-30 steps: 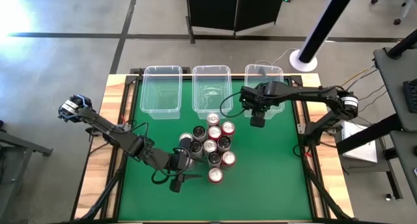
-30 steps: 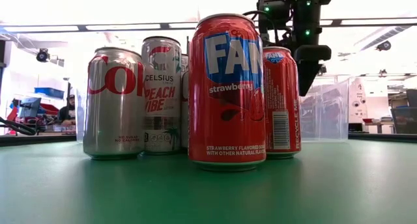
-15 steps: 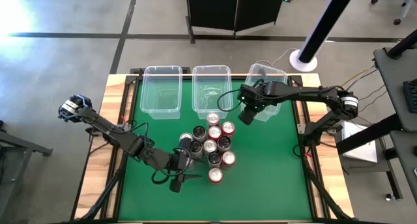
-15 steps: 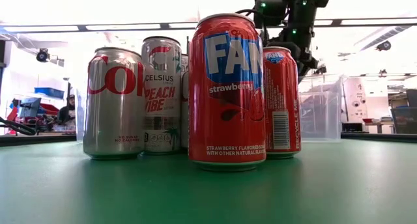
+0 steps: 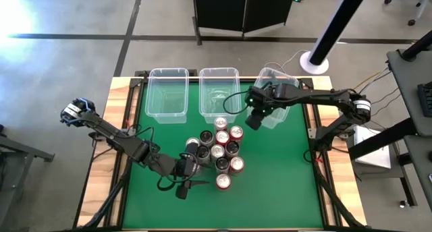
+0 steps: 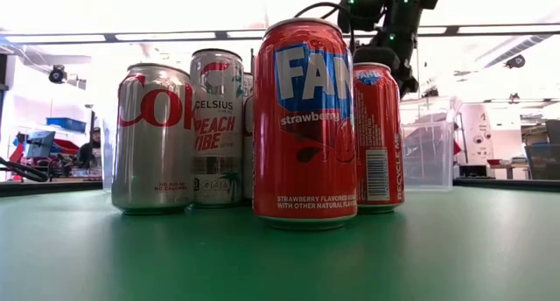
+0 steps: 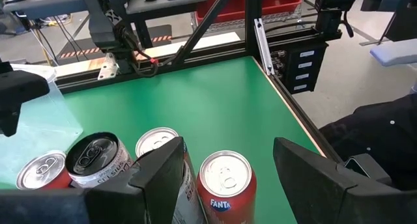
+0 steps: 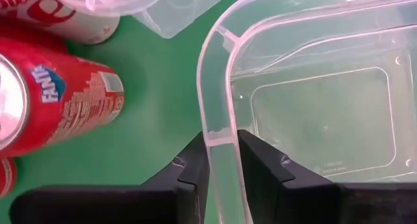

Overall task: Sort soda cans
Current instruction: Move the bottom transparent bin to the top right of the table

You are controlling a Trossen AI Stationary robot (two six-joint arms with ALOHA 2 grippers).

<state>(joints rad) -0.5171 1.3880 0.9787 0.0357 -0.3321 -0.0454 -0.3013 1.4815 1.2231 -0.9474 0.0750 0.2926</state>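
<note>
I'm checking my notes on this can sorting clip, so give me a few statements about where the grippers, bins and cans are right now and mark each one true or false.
1. The right gripper is shut on the rim of the right clear bin. True.
2. The left gripper is clamped around a can. False: its fingers stand open above a red Fanta can, not gripping it.
3. The cans stand clustered on the green mat, in front of the bins. True.
4. The left clear bin holds several red cans. False: no cans show in it.
5. The right clear bin sits square with the others. False: it is skewed.
</note>
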